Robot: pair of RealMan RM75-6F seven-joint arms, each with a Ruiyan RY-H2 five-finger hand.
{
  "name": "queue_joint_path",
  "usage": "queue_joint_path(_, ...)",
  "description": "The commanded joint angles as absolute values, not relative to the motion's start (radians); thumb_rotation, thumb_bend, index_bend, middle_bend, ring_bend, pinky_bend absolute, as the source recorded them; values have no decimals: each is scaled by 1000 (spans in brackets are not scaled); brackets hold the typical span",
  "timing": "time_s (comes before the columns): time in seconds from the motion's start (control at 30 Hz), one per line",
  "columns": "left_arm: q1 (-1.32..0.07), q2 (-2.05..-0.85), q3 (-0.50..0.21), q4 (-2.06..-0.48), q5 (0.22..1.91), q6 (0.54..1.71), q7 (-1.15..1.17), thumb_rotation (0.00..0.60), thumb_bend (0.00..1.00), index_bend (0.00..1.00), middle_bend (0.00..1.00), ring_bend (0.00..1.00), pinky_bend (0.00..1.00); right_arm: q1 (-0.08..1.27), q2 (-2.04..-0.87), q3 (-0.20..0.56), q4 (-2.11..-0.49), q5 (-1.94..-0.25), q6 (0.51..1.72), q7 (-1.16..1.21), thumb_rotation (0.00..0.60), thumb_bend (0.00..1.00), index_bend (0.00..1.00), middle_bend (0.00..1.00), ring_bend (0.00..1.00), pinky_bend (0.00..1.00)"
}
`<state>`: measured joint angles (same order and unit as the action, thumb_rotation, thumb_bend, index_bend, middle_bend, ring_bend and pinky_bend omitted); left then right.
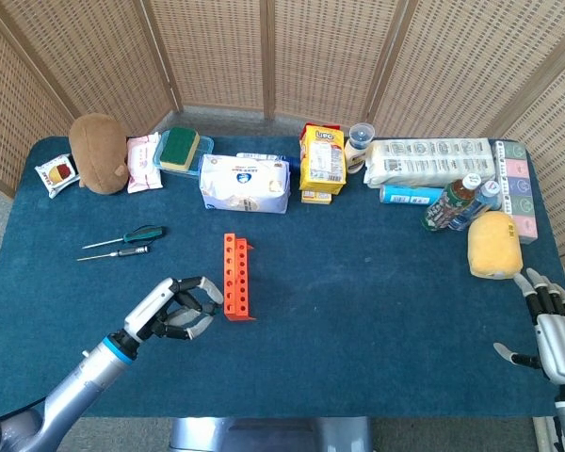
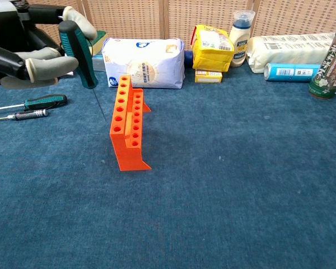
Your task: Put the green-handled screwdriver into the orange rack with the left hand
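Woven wicker screens (image 1: 226, 47) wall in my blue-carpeted desk (image 1: 377, 311). My left hand (image 1: 179, 309) grips the green-handled screwdriver (image 2: 78, 54), shaft tilted down, just left of the orange plastic rack (image 2: 126, 120). My right hand (image 1: 556, 330) rests at the desk's right edge with fingers spread, holding nothing.

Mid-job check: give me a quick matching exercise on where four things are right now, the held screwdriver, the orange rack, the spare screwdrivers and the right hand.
Things:
1. green-handled screwdriver
2. orange rack
3. two spare screwdrivers
4. right hand

Places or states:
A. lying flat on the cloth at the robot's left
B. open, at the table's right edge
C. held in the left hand, tip down, just left of the rack
D. standing mid-table, holes empty

Pairs: 1-C, 2-D, 3-A, 4-B
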<state>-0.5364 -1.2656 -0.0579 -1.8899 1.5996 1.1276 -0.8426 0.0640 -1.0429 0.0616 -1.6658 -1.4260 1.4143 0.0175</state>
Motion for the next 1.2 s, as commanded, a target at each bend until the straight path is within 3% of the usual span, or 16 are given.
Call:
queue_joint_path(0.03, -545, -1279, -61, -1878, 1601, 1126, -846, 600, 445, 489, 1000, 1000, 991, 64, -1042, 61, -1666, -1427, 1414, 19, 566, 4, 0, 0, 0, 0)
queue_joint_path(1.2, -591, -1351, -76, -1822, 1515, 1064, -792, 600, 446, 489, 1000, 1000, 991, 64, -1032, 62, -1656, -1422, 1407, 47, 564, 4, 0, 0, 0, 0)
